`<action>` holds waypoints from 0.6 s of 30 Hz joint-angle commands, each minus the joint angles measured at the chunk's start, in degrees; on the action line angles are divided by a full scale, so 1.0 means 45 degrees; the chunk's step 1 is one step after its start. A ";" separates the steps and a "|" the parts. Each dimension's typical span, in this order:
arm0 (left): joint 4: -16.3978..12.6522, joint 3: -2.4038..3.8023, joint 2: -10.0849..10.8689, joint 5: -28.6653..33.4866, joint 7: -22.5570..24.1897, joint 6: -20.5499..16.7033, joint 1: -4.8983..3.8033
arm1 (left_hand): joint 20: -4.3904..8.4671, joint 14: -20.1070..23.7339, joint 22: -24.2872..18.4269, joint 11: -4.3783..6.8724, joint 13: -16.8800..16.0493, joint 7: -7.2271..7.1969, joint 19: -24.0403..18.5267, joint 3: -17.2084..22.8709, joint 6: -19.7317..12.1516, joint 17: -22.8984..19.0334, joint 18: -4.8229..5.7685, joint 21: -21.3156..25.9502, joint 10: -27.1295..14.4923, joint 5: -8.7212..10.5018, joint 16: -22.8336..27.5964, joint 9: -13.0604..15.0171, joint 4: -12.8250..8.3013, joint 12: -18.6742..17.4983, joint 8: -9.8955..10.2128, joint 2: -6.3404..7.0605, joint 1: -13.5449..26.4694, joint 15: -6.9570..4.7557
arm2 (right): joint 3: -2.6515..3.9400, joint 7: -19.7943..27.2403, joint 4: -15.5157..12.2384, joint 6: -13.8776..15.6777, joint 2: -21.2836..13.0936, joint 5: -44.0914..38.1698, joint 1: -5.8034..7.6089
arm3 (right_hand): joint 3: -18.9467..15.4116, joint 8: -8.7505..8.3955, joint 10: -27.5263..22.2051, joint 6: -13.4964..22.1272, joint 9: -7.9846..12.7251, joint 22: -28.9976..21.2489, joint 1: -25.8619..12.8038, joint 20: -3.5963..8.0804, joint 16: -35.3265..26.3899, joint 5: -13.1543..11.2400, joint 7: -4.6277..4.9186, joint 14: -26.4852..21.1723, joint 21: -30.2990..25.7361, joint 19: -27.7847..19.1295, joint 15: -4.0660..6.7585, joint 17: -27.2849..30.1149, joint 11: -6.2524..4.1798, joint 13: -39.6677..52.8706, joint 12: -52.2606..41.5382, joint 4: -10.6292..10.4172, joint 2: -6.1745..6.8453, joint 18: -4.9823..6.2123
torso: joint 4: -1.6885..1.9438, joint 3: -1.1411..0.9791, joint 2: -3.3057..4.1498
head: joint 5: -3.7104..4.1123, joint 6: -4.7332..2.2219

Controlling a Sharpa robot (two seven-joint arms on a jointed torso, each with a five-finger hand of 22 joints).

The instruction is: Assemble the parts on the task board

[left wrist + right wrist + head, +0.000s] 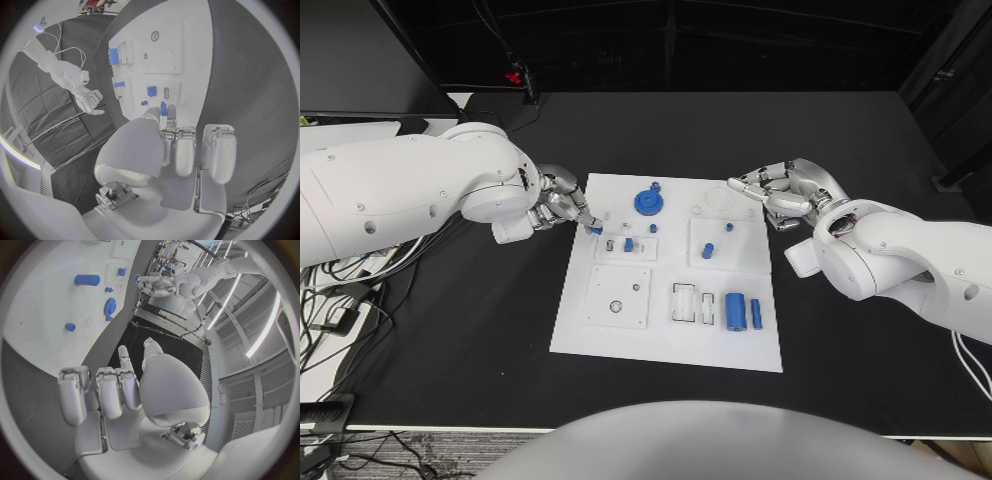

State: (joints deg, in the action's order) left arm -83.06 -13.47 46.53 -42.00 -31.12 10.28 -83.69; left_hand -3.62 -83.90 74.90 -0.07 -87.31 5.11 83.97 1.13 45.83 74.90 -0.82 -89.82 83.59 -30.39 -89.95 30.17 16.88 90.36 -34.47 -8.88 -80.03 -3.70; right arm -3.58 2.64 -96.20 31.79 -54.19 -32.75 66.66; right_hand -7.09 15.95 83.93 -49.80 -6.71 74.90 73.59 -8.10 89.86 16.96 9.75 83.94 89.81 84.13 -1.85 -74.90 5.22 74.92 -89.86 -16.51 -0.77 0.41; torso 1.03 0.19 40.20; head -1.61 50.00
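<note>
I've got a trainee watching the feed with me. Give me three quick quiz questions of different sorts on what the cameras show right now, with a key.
1. True or false: the left hand is at the task board's edge, by a small blue part.
2. Multiple choice: the round blue gear-like part sits A) near the far edge of the board, B) off the board on the black table, C) in the right hand.
3. Fill in: the large blue cylinder lies in the board's near ____ corner, on the robot's own side.

Key: 1 true. 2 A. 3 right.
</note>
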 commanded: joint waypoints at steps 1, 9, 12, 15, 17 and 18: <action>-0.0164 0.0003 0.0005 0.0541 -0.0437 -0.0212 -0.0024 | 0.0065 -0.1356 0.3355 0.0172 -0.0597 -0.0527 0.1339 0.0149 0.0859 0.3354 0.0182 -0.0040 0.1425 -0.0110 -0.0010 -0.0130 -0.0015 -0.0081 0.0182 0.0060 0.0293 0.0023 | 0.0004 0.0058 -0.0025 -0.0050 -0.0017 0.0022 0.0016 | -0.0082 0.0043 0.1349 0.0106 -0.0016 0.3355 0.0003 -0.0073 0.0031 0.0049 -0.0016 0.1348 0.0043 0.1305 -0.0061 -0.3355 0.0060 0.3351 -0.0032 0.0012 -0.0123 -0.0092 | -0.0002 -0.0003 0.0001 | -0.0010 0.0000; -0.0133 0.0002 -0.0200 0.0598 -0.0514 -0.0285 -0.0018 | 0.0083 -0.1356 0.3355 0.0173 -0.0597 -0.0526 0.1339 0.0460 0.1023 0.3354 0.0182 -0.0040 0.1425 -0.0114 -0.0010 -0.0264 -0.0060 -0.0081 0.0477 0.0426 -0.0040 -0.0006 | 0.0004 0.0074 -0.0034 -0.0044 -0.0004 0.0022 0.0016 | -0.0082 0.0043 0.1349 0.0106 -0.0016 0.3355 0.0003 -0.0073 0.0031 0.0049 -0.0016 0.1348 0.0043 0.1305 -0.0061 -0.3355 0.0060 0.3351 -0.0032 0.0012 -0.0123 -0.0092 | -0.0028 0.0009 0.0002 | -0.0012 0.0000; -0.0110 0.0002 -0.0236 0.0603 -0.0531 -0.0286 -0.0015 | 0.0090 -0.1356 0.3355 0.0168 -0.0597 -0.0518 0.1339 0.0562 0.1048 0.3354 0.0182 -0.0040 0.1425 -0.0110 -0.0010 -0.0274 -0.0074 -0.0081 0.0532 0.0542 -0.0188 -0.0013 | 0.0004 0.0076 -0.0041 -0.0036 -0.0023 0.0022 0.0016 | -0.0082 0.0043 0.1349 0.0106 -0.0016 0.3355 0.0003 -0.0073 0.0031 0.0049 -0.0016 0.1348 0.0043 0.1305 -0.0061 -0.3355 0.0060 0.3351 -0.0032 0.0012 -0.0123 -0.0092 | -0.0018 0.0008 0.0005 | 0.0008 0.0000; -0.0076 0.0002 -0.0284 0.0604 -0.0557 -0.0283 -0.0012 | 0.0093 -0.1356 0.3355 0.0164 -0.0597 -0.0517 0.1339 0.0620 0.1064 0.3354 0.0182 -0.0040 0.1425 -0.0109 -0.0010 -0.0275 -0.0084 -0.0081 0.0555 0.0602 -0.0274 -0.0015 | 0.0004 0.0074 -0.0045 -0.0027 -0.0044 0.0022 0.0016 | -0.0082 0.0043 0.1349 0.0106 -0.0016 0.3355 0.0003 -0.0073 0.0031 0.0049 -0.0016 0.1348 0.0043 0.1305 -0.0061 -0.3355 0.0060 0.3351 -0.0032 0.0012 -0.0123 -0.0092 | 0.0011 0.0006 0.0020 | 0.0031 0.0000; -0.0043 0.0002 -0.0321 0.0605 -0.0585 -0.0260 -0.0010 | 0.0095 -0.1356 0.3355 0.0163 -0.0597 -0.0517 0.1339 0.0640 0.1067 0.3354 0.0182 -0.0040 0.1425 -0.0106 -0.0010 -0.0275 -0.0089 -0.0081 0.0566 0.0640 -0.0313 -0.0016 | 0.0004 0.0076 -0.0044 -0.0023 -0.0047 0.0022 0.0016 | -0.0082 0.0043 0.1349 0.0106 -0.0016 0.3355 0.0003 -0.0073 0.0031 0.0049 -0.0016 0.1348 0.0043 0.1305 -0.0061 -0.3355 0.0060 0.3351 -0.0032 0.0012 -0.0123 -0.0092 | 0.0012 0.0007 0.0016 | 0.0035 0.0000; -0.0028 0.0002 -0.0336 0.0604 -0.0600 -0.0252 -0.0009 | 0.0096 -0.1356 0.3355 0.0163 -0.0597 -0.0514 0.1339 0.0657 0.1071 0.3354 0.0182 -0.0040 0.1425 -0.0101 -0.0010 -0.0274 -0.0090 -0.0081 0.0575 0.0672 -0.0345 -0.0016 | 0.0004 0.0076 -0.0044 -0.0024 -0.0044 0.0022 0.0016 | -0.0082 0.0043 0.1349 0.0106 -0.0016 0.3355 0.0003 -0.0073 0.0031 0.0049 -0.0016 0.1348 0.0043 0.1305 -0.0061 -0.3355 0.0060 0.3351 -0.0032 0.0012 -0.0123 -0.0092 | 0.0005 0.0008 0.0006 | 0.0017 0.0000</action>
State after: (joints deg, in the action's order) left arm -83.29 -13.47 45.10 -39.73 -33.14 9.27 -83.67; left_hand -3.57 -83.90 74.90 0.03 -86.05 5.34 84.03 3.69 47.85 74.91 -0.82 -89.82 83.50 -30.84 -89.95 28.91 16.42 89.81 -32.08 -6.02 -81.39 -3.70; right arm -3.58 2.63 -96.27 31.81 -54.39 -32.75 66.66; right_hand -7.09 15.95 83.93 -49.80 -6.70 74.90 73.59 -8.10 89.86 16.96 9.76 83.94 89.81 84.13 -1.85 -74.90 5.22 74.92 -89.86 -16.51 -0.78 0.41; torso 0.98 0.21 40.25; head -1.48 50.00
